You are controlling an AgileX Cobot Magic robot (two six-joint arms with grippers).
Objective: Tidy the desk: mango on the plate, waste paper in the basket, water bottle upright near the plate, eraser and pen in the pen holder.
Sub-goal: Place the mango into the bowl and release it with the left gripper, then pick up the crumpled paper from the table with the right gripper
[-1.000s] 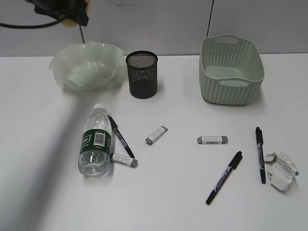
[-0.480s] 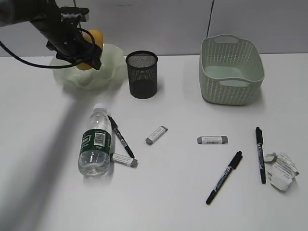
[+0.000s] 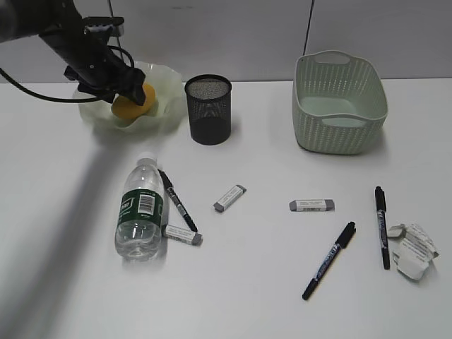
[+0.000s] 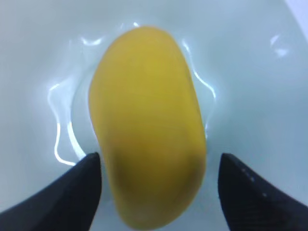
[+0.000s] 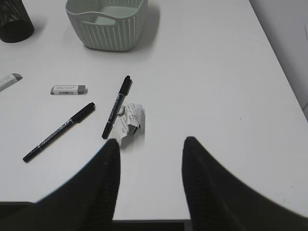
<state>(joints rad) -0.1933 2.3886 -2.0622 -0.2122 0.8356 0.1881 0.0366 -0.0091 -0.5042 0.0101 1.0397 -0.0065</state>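
- Mango (image 4: 147, 130) lies in the plate (image 3: 166, 79), and in our left wrist view it sits between the two dark fingers (image 4: 72, 192) of our left pincer (image 3: 131, 95).
- On both sides we see a gap between the fingers and the fruit, so our left pincer is released and grasps nothing.
- From outside, our left arm reaches in from the upper left and hangs over the plate at the back left of the worktop (image 3: 268, 282).
- Just right of the plate stands the pen holder (image 3: 208, 109); nothing shows inside it.
- In front of the plate the bottle (image 3: 141, 208) lies on its side, cap toward the plate.
- A pen (image 3: 177, 201) lies along the bottle's right side, and an eraser (image 3: 182, 235) rests at that pen's near end.
- Toward the middle lie a second eraser (image 3: 229, 198) and a third (image 3: 311, 205), well apart from each other.
- At the back right stands the basket (image 3: 339, 102), with nothing in it.
- On the right front lie two more pens (image 3: 330, 260) (image 3: 382, 226); the paper (image 3: 413, 251) sits just beside the right one.
- Our right pincer (image 5: 149, 173) hangs above the front right edge of the worktop, near the paper, jaws apart and grasping nothing.
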